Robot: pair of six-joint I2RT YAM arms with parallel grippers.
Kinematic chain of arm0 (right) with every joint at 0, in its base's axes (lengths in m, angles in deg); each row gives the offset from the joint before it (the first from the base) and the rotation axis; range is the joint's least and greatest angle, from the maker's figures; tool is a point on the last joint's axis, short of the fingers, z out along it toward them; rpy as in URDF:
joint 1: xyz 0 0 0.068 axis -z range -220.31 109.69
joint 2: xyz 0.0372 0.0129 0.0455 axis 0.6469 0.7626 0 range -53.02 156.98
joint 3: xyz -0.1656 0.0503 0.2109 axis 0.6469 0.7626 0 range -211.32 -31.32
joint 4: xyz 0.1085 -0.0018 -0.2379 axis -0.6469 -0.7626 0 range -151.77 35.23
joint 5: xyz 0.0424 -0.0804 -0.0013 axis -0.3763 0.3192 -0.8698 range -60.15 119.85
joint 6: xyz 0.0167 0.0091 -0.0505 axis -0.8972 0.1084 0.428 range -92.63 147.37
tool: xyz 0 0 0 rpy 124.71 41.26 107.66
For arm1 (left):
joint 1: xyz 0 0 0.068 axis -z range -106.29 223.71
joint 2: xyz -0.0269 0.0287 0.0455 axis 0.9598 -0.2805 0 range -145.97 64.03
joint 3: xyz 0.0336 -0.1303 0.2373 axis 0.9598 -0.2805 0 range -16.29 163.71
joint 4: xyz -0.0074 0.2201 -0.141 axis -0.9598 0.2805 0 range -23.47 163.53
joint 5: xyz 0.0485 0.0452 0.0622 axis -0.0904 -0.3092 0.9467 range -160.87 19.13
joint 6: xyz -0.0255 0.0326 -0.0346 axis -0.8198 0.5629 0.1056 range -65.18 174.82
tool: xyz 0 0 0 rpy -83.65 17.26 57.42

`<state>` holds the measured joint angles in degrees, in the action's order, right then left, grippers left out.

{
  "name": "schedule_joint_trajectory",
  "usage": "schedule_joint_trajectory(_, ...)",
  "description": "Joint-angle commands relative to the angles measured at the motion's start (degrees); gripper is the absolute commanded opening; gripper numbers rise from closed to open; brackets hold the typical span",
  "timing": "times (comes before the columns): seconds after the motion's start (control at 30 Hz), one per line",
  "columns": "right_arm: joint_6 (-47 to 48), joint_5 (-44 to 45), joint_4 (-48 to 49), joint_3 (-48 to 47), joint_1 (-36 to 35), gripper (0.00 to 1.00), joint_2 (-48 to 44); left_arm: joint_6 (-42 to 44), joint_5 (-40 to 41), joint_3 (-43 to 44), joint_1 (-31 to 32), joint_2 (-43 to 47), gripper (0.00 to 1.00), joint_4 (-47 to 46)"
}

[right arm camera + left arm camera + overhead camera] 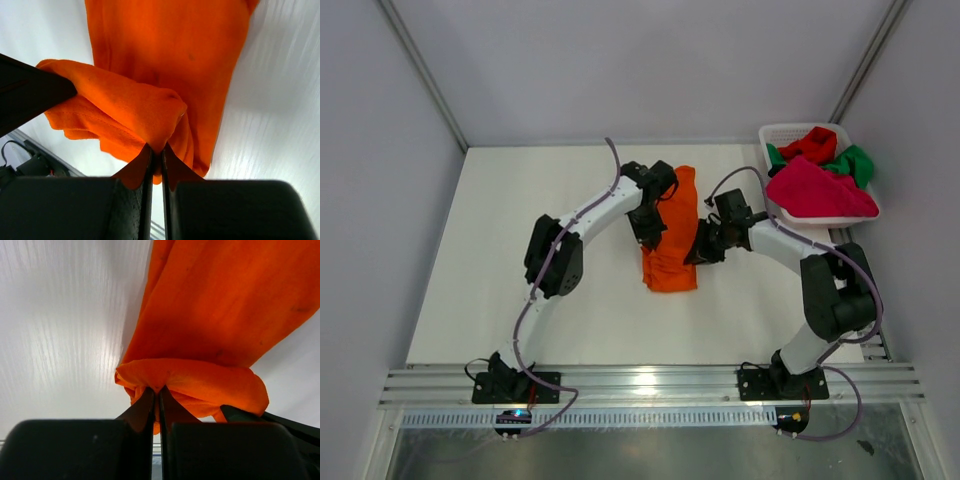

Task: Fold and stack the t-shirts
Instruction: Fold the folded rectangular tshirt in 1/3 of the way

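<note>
Folding: the orange shirt is held mid-table, one edge bunched and raised, likely so it can be laid over the rest.
Left gripper: fingers are pinched tight on the fold's left side.
Right gripper: fingers are clamped on the right side, so the edge is held level.
Waiting: pink shirt, red shirt and green shirt are heaped in the basket.

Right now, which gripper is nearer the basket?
Right. The right gripper holds the orange shirt by its right edge, left of the basket; the left gripper holds its left edge, farther off.
</note>
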<state>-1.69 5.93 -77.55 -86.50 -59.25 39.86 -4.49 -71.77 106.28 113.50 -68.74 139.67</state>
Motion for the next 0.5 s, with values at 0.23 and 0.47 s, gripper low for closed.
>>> schedule_joint_trajectory(0.23,5.24,8.01,-3.76,-11.17,0.75,0.03,7.75,7.35,-2.07,5.58,-5.16,-6.53,0.0,-4.05)
schedule_joint_trajectory(0.47,4.89,10.56,-2.09,-11.18,0.75,0.37,6.0,13.07,-4.63,5.41,-5.16,-5.93,0.39,-7.49)
